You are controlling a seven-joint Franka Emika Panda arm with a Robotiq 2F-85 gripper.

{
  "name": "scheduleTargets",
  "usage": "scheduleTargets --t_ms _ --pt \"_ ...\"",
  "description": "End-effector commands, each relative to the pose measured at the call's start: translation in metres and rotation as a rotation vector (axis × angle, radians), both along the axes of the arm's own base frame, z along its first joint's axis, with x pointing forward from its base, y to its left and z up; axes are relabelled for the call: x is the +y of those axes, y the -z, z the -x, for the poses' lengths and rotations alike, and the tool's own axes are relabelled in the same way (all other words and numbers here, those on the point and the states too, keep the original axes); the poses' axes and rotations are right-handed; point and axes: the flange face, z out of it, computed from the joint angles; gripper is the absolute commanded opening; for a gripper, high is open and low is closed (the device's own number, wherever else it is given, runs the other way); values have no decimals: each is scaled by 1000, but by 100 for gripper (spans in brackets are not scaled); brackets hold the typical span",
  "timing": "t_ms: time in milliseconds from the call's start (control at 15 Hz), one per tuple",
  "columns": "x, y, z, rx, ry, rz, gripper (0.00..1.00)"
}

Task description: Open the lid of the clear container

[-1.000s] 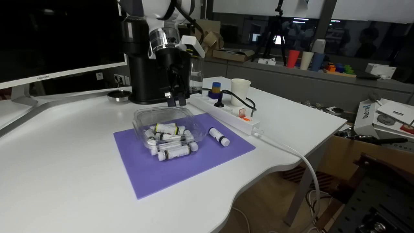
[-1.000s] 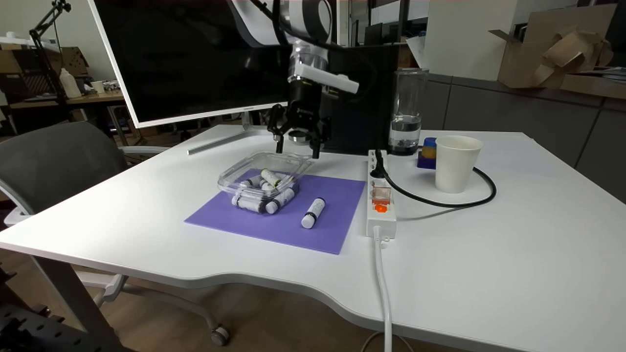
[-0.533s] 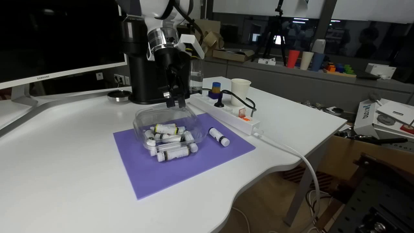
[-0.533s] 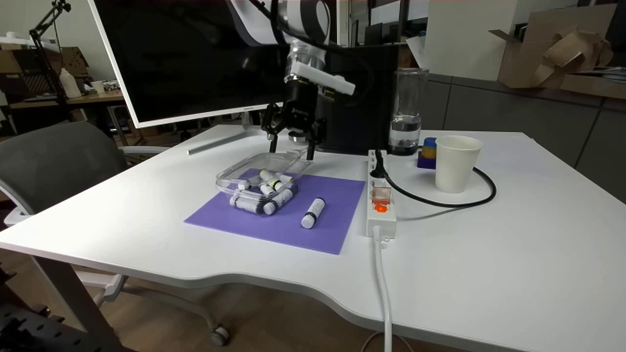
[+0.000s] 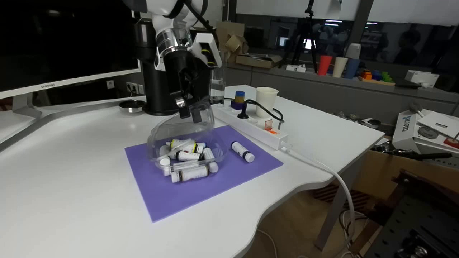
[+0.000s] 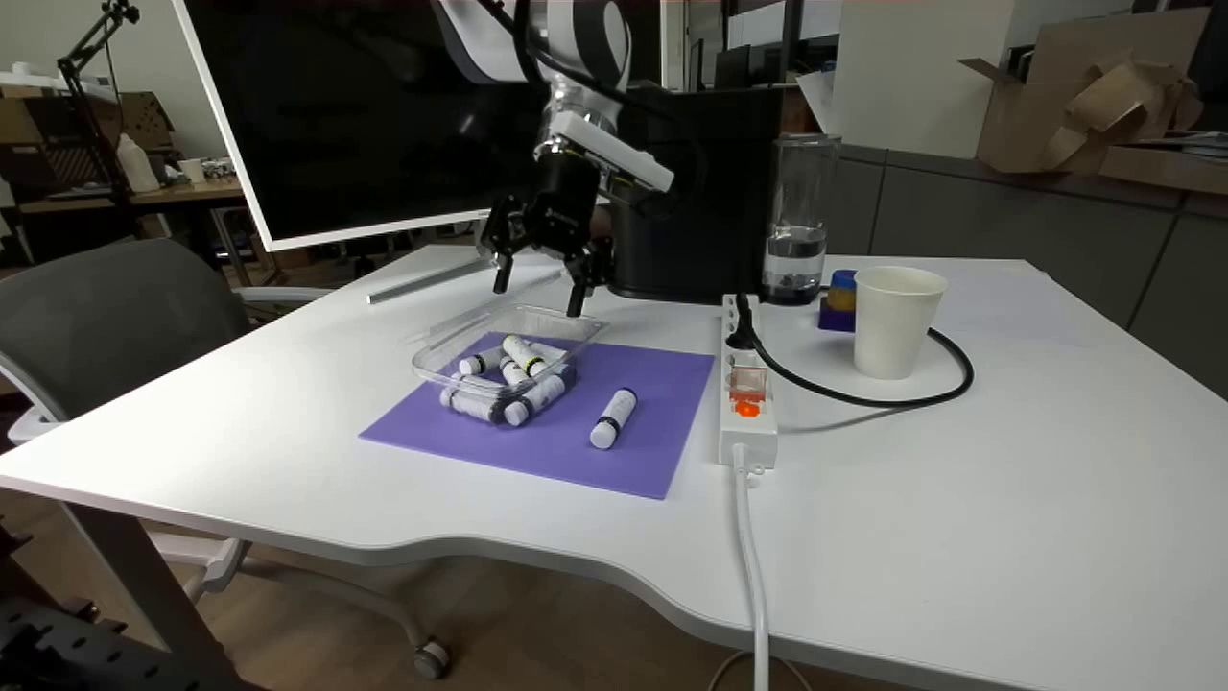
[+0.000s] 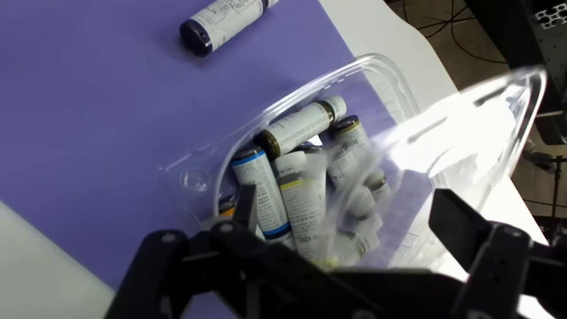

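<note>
The clear container (image 5: 223, 152) sits on the purple mat (image 5: 186, 197) with several white-labelled bottles showing through it; its rim also shows in the other exterior view (image 6: 587, 338) and the wrist view (image 7: 305, 90). The transparent lid (image 5: 205, 109) is tilted up off the container, with the gripper at its raised part. In the wrist view the lid (image 7: 496, 128) rises at the right and partly veils the bottles. My gripper (image 5: 190, 114) is open above the container's back side, its fingers wide apart in the wrist view (image 7: 343, 201). I cannot tell whether a finger touches the lid.
A loose bottle (image 5: 242, 151) lies on the mat right of the container. A white power strip (image 5: 251, 125) with a black cable, a paper cup (image 5: 266, 102) and a glass (image 6: 796, 235) stand to the right. The black machine (image 5: 152, 80) and a monitor (image 5: 64, 39) are behind.
The lid has risen from nearly flat to steeply tilted. My gripper has moved left in both exterior views and tilted, staying open. The container with its bottles has shifted slightly left and toward the front.
</note>
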Motion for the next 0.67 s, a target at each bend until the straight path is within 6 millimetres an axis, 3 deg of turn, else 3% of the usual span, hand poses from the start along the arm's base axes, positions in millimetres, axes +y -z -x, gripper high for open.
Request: scheduleTargets --t_ms 0,600 --pt "11 -19 3 -9 -26 -20 100" --pt "50 -72 -2 -132 -79 -17 100"
